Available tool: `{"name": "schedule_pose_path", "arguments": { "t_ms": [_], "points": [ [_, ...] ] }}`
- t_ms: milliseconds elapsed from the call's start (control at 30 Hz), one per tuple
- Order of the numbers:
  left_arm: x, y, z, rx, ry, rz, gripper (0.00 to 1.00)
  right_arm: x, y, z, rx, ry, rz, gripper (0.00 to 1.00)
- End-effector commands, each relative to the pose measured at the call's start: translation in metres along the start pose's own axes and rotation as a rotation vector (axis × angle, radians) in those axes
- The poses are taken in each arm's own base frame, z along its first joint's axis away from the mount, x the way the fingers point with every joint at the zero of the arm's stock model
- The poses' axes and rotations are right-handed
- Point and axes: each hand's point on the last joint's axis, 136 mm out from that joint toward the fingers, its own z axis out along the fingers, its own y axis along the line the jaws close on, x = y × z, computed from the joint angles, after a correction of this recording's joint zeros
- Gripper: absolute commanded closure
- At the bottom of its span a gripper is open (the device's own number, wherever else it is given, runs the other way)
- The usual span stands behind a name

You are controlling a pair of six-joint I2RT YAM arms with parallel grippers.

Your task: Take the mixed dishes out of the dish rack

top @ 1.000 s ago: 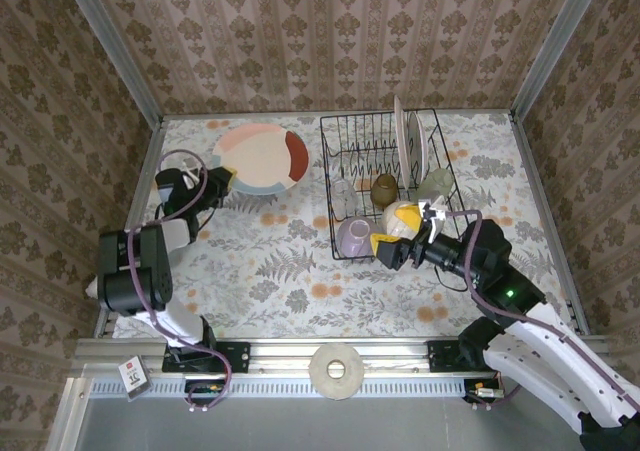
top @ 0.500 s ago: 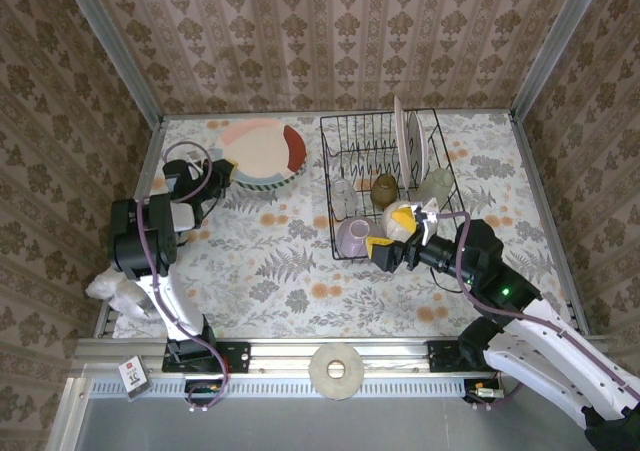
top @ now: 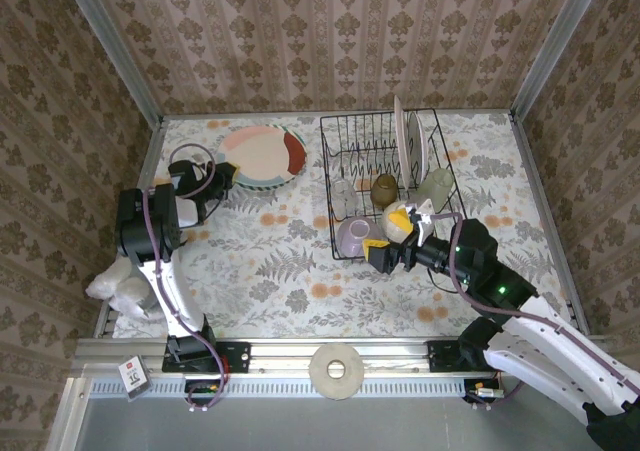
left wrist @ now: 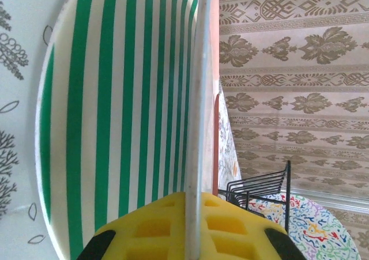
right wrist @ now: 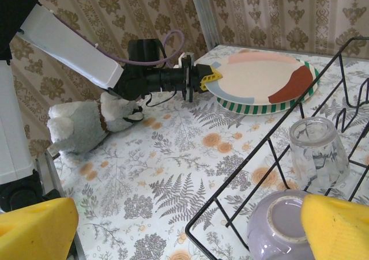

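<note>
The dish rack [top: 326, 186] stands on the tabletop, right of centre toward the far side. A lilac bowl [top: 352, 237] and a small clear glass [right wrist: 319, 150] sit in its near left corner, and upright plates [top: 400, 131] stand along its far right. The right hand [top: 389, 235] hangs wide open and empty at the rack's near edge, beside the bowl. At the far left is the pink-and-red plate [top: 262, 154], with green stripes showing beneath its rim. The left hand [top: 224, 176] pinches that rim tight. A white plush dog [right wrist: 86, 124] lies at the left edge.
</note>
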Motion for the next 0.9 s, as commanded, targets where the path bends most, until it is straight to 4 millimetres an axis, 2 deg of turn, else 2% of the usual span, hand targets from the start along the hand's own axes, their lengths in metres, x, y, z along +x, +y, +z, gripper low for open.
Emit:
{"name": "schedule_pose_path", "arguments": {
  "t_ms": [0,700,867],
  "points": [
    [-0.017,-0.023,0.004,0.064,-0.030,0.087,1.00,-0.008,0.003,0.000,0.003,-0.019,-0.027,0.00],
    [-0.011,-0.014,0.025,0.009,0.001,0.087,0.95,-0.006,0.007,0.001,0.001,-0.007,-0.052,0.00],
    [-0.009,-0.008,0.025,-0.017,0.003,0.089,0.86,-0.006,0.007,0.002,0.004,-0.007,-0.054,0.00]
  ]
}}
